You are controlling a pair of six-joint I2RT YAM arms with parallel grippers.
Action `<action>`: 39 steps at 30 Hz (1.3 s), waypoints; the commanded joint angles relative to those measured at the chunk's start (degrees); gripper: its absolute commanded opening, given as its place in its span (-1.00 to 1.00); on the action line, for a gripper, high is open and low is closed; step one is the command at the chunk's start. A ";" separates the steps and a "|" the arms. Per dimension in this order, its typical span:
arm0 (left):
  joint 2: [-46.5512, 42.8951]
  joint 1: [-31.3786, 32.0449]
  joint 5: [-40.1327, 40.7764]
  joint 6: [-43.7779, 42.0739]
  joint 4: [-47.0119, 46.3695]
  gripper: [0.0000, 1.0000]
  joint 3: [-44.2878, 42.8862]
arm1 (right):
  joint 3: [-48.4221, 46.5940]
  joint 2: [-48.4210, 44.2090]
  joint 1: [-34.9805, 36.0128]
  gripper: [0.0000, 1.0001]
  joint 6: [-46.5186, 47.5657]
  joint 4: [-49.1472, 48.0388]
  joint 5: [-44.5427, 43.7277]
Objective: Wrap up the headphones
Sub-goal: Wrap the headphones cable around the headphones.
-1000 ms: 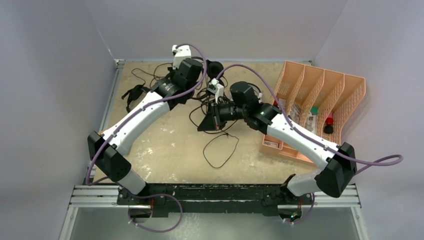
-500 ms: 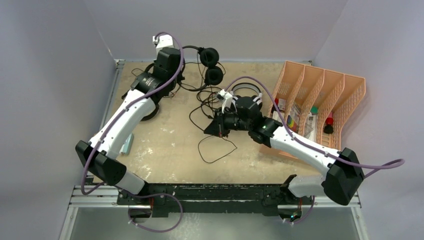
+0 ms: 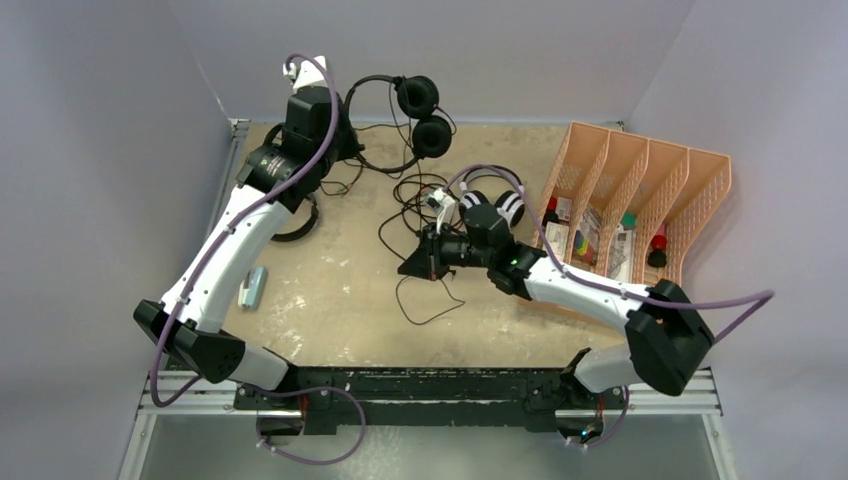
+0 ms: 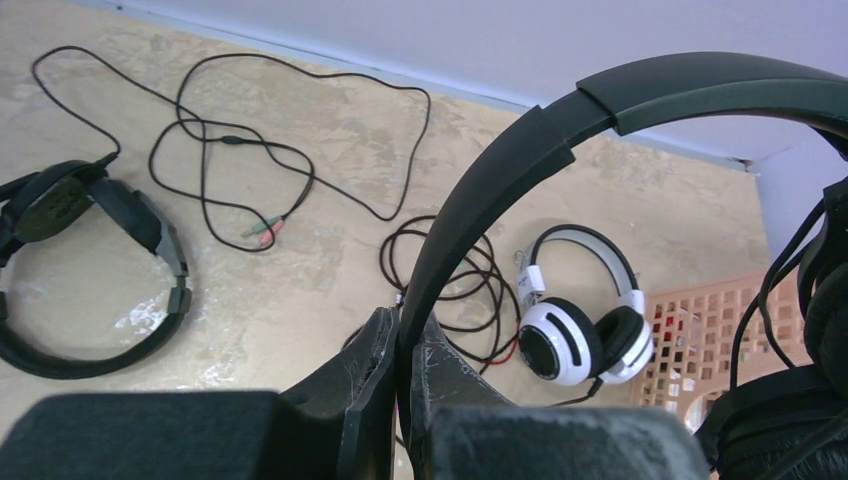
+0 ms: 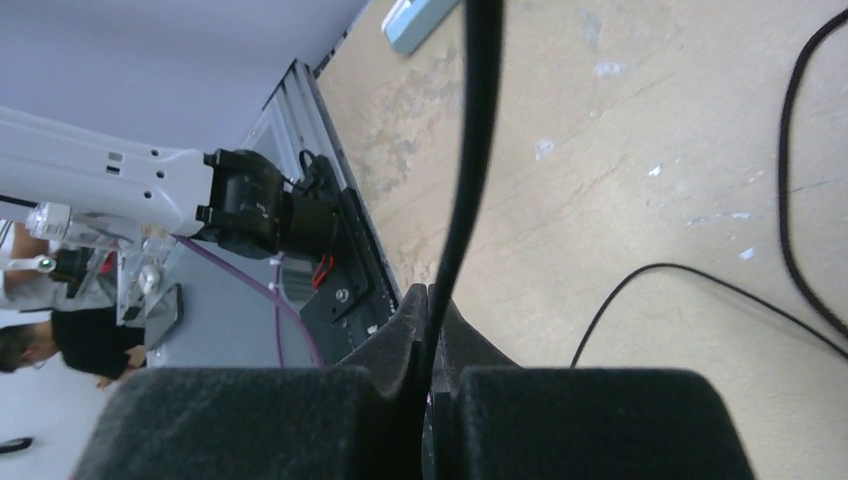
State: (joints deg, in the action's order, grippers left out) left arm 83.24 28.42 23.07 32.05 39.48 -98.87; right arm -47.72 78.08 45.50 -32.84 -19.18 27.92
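Distance is what has grown. The left gripper [image 4: 405, 345], pressed together on the headband [image 4: 520, 160] of the small black pair [image 3: 420, 100], has risen higher over the back of the table [image 3: 330, 280]. It has carried the pair up off the surface, so the two round cups now hang in the air near the back wall.

The right gripper [image 5: 428, 300], pinching the thin cable [image 5: 468, 150] between its pads, has drawn a little toward the near edge. The slack loop [image 3: 400, 295] lying in front of it has shrunk.

I judge that the cord is being pulled out of the tangle [image 3: 410, 195] and straightened between the two arms, ready for winding; no turns are on the band yet. Whether this cable belongs to the lifted pair cannot be traced.

The white pair [image 4: 580, 335] and the big black pair [image 4: 60, 200] lie on the table, well apart, cords loose.
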 commanded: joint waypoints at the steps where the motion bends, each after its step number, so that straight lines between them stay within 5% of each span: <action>1: -2.26 -1.11 -6.46 3.07 -7.53 -1.00 -1.75 | -0.90 2.98 0.84 -1.00 -1.32 -3.73 4.20; 10: -5.08 -3.20 -18.25 1.29 -14.91 -1.00 2.76 | 0.39 2.20 -0.06 -1.00 0.17 3.13 4.58; 16: -9.21 -3.81 -24.17 -5.25 -16.27 -1.00 6.21 | 6.29 -4.64 -9.09 -1.00 -0.36 3.48 7.77; 27: -16.42 -3.74 -44.85 -16.70 -15.87 -1.00 14.37 | 1.00 -7.43 -21.45 -1.00 5.21 13.88 11.06; 31: -18.29 -2.60 -41.05 -23.64 -10.72 -1.00 15.68 | -4.97 -4.65 -25.44 -1.00 6.32 17.40 14.77; 39: -23.42 9.89 -19.88 -38.11 -7.75 -1.00 26.79 | -17.73 1.53 -30.77 -1.00 11.59 29.61 19.80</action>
State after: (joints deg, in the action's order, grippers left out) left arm 61.93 34.98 -8.23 2.26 31.24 -75.88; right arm -59.55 78.46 17.30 -24.40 4.36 42.48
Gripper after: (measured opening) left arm 0.039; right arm 0.004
